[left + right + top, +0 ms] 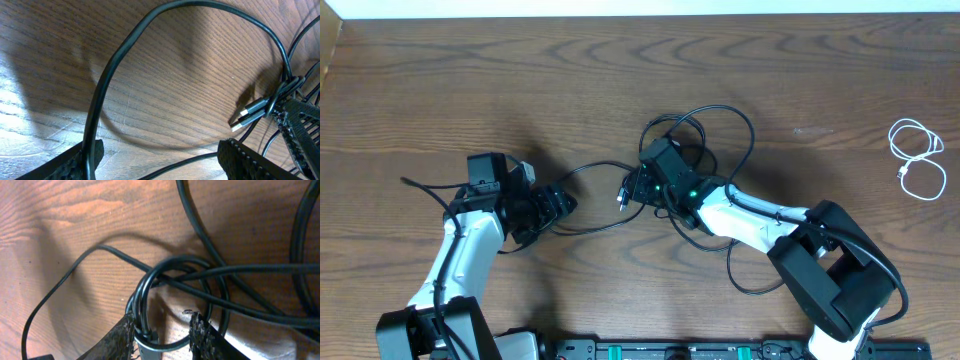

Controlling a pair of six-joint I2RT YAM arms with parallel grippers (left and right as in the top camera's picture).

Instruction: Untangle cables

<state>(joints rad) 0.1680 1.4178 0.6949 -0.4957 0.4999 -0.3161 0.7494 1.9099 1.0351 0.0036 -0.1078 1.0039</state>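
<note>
Overhead, the left end effector (560, 203) lies low over the wooden tabletop (470, 80) at about 8 o'clock from the middle, pointing toward 3 o'clock. Its jaws are released and stand wide apart. In the left wrist view one black cable (115, 65) rises along the inner face of the finger (82, 162) at 7 o'clock, arcs over the top and drops toward 3 o'clock, where it meets the bundle. A second black strand (192, 159) crosses the gap near 6 o'clock. Neither is pinched.

Near the middle of the overhead view, two small plugs (622, 198) lie side by side on the wood. The left wrist view shows them at 3 o'clock, metal tips toward 8 o'clock. Just beside them on the right is the right end effector (638, 186), sitting over the black cables (705, 125), whose loose loops fan out toward 12 and 1 o'clock.

In the right wrist view its jaws stand partly parted around a small coil (175, 262) of black cable. The doubled strands press against the finger at 7 o'clock while a gap shows before the other finger — a released hold, not a clenched one. More strands cross through the coil.

Well apart, at 3 o'clock by the tabletop's right edge, the white cable (917, 160) lies in loose loops
</note>
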